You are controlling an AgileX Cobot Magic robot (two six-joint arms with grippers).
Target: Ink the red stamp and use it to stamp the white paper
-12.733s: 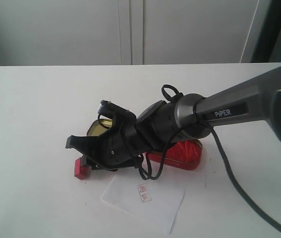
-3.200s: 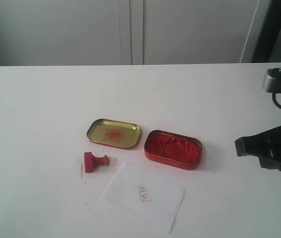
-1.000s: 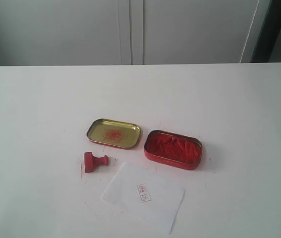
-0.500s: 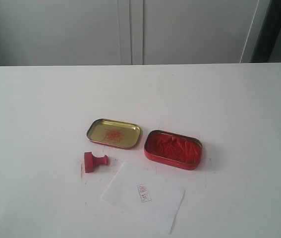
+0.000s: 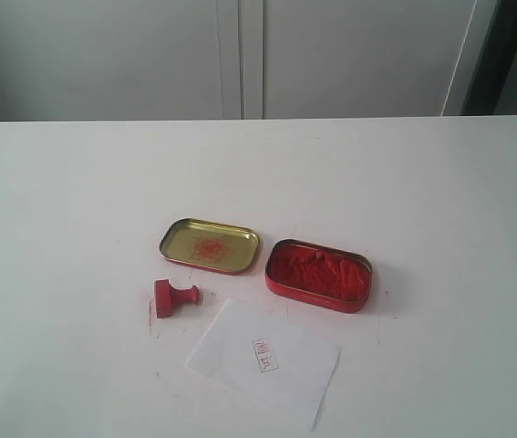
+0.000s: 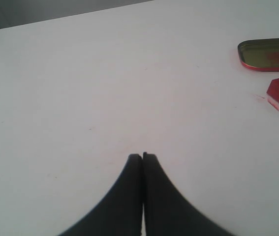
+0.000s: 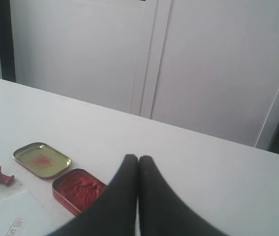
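Both your hands are clenched on nothing: the left hand [image 6: 142, 156] over the desk [image 5: 76, 201], the right hand [image 7: 138, 158] well back from the red ink tin [image 7: 78, 189]. The red stamp [image 5: 174, 297] lies on its side at 10 o'clock of the white paper [image 5: 264, 360], knob toward 3 o'clock. Pinch that knob carelessly and it may roll or smear; the thin sheet could lift with it. The paper's red mark [image 5: 264, 355] is unreadably small; neither arm shows in the exterior view.

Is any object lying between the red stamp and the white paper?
Nothing visible does. The red stamp lies on its side, with only bare table between it and the white paper. The gold lid and red ink tin sit farther back, off that path.
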